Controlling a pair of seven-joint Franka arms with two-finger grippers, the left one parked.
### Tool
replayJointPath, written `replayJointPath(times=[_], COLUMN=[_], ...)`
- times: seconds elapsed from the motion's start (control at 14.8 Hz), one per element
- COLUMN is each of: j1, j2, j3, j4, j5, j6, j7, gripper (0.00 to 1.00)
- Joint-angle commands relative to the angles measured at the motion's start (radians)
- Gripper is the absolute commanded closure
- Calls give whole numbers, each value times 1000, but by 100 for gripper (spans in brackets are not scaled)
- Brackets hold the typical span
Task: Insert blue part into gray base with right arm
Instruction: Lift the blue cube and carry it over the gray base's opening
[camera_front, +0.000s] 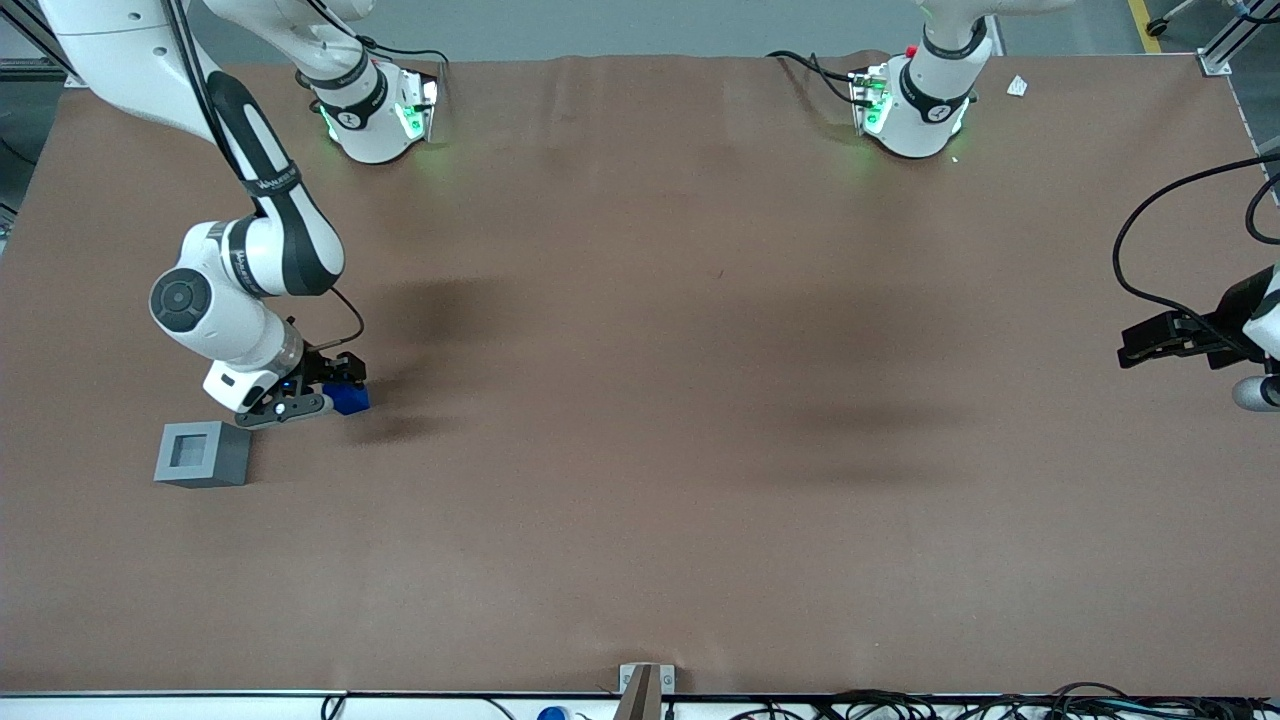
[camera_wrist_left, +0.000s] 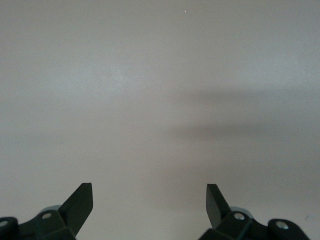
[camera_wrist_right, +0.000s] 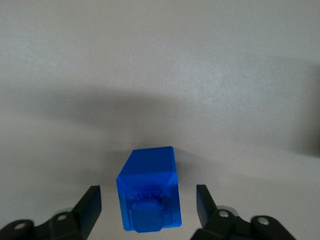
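The blue part (camera_front: 352, 400) rests on the brown table, a little farther from the front camera than the gray base (camera_front: 203, 454) and just beside it. The gray base stands upright with its square recess facing up. My right gripper (camera_front: 338, 390) is low over the table, open, with its two fingers on either side of the blue part. In the right wrist view the blue part (camera_wrist_right: 148, 192) sits between the fingertips (camera_wrist_right: 93, 200) with a gap on each side, its square stud turned toward the camera. The gray base is out of that view.
The two arm bases (camera_front: 375, 115) (camera_front: 915, 105) stand at the table's edge farthest from the front camera. The parked gripper (camera_front: 1175, 338) hangs over its end of the table. A small bracket (camera_front: 645, 685) sits at the nearest edge.
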Motion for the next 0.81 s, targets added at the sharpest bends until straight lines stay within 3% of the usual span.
replayJointPath(times=[0.0,0.14,0.2,0.41,0.61,0.74], j1=[-9,-10,-10,-30,-124,-141], j2=[-4,-7,-12,-96,-190,-230], j3=[3,0,-1,-4,-3,-68], j4=[-26,-26,-23,-5,82,151], j5=[-11,-11,-11,-9,-8,-8], j6=[14,11,11,-57,-241,-318], j7=[-8,-8,-8,2,5,-5], gripper=[48,86,96,99,100,100])
